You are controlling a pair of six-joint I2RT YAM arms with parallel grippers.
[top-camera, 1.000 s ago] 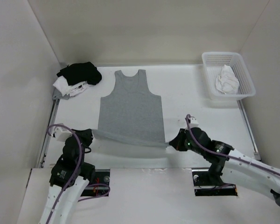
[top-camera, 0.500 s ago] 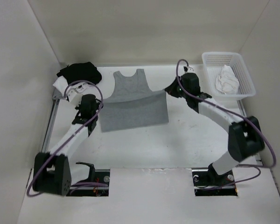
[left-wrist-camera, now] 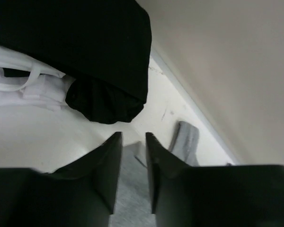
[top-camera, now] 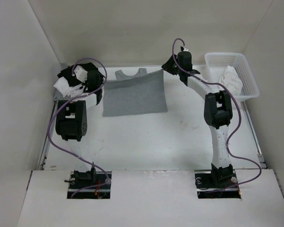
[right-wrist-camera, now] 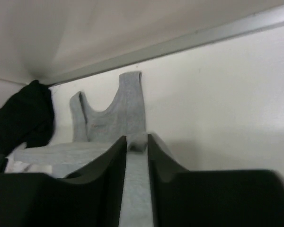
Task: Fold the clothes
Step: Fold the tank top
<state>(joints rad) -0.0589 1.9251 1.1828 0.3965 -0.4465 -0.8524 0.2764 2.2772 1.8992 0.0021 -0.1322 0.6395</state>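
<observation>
Here we are at the far edge of the surface, and the grey tank top lies left of centre, doubled over on itself, hem carried up toward the straps, which just peek out past the top layer. The left end effector sits at the garment's far left corner with its jaws a narrow gap apart. The right end effector is at the far right corner, also slightly parted, with grey knit showing in the gap but apparently loose rather than pinched. So the first fold looks laid down and the release is on. Now the risks. That soft knit could cling to a fingertip, and if either arm pulls away low, it drags the corner and opens the fold. Note the upper layer's edge runs at a slant, right side farther back than left, so any later fold would inherit that skew unless it is squared. On the left, the black and white garment pile is just beside the fingers, and a careless retreat could snag it. The basket in the far right corner sits well apart, no threat.
</observation>
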